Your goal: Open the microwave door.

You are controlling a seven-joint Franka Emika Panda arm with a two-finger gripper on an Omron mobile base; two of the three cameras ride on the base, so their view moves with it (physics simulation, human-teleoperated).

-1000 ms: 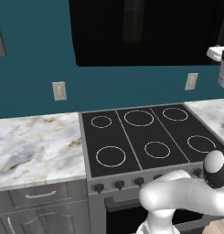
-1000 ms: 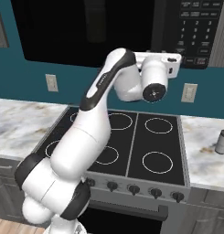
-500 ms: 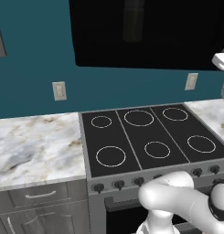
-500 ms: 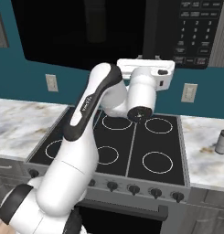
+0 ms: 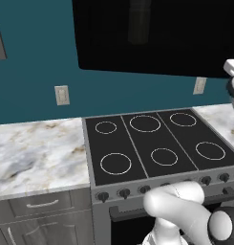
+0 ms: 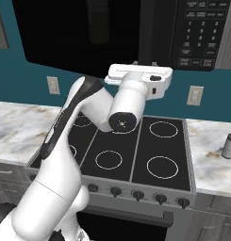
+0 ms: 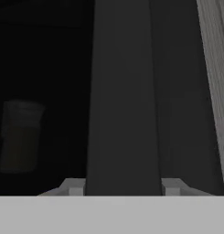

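Here, fingers point(image 7: 73, 186) flank the microwave door point(image 7: 123, 100) edge.

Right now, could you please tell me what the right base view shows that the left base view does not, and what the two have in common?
Right base view alone: the microwave's keypad, the hand raised to the door's lower edge, and a small bottle on the right counter. Both: the long marble counter left of the stove, with a drawer beneath it, the door, the stove with its white rings and front knobs, and the teal wall with outlets.
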